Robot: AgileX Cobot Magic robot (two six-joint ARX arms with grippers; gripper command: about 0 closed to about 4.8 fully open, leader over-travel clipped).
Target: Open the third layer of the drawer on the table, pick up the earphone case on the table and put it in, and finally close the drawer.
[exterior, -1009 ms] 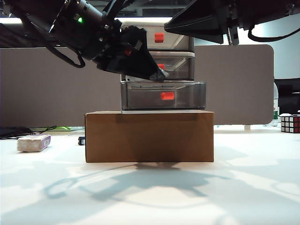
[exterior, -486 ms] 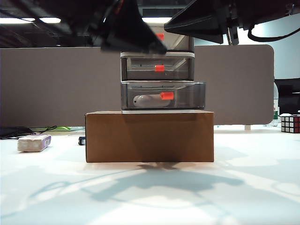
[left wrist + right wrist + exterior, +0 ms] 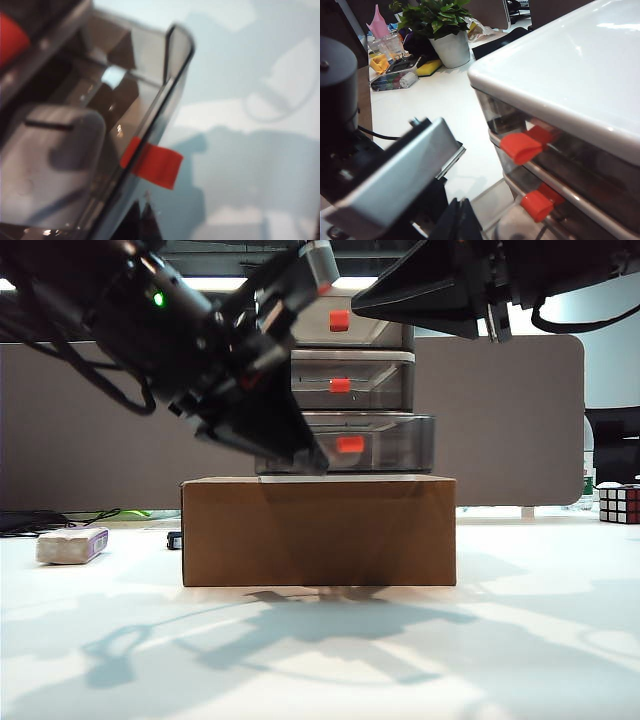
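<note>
White earphone case (image 3: pixel 50 170) inside open third layer (image 3: pixel 380 445)

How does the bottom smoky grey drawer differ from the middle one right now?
The bottom smoky grey translucent drawer juts forward past the white frame, while the middle smoky grey drawer sits flush and shut. The shut left tool partly hides the bottom drawer's left side; the middle drawer's front is clearer. In the left wrist view the bottom drawer holds a glossy white rounded case; nothing shows in the middle one. Both carry a red-orange handle.

The left pincer (image 3: pixel 312 462) is closed, angled down toward the right at centre. The right pincer (image 3: pixel 365 297) hangs high at upper right, its jaws together.
</note>
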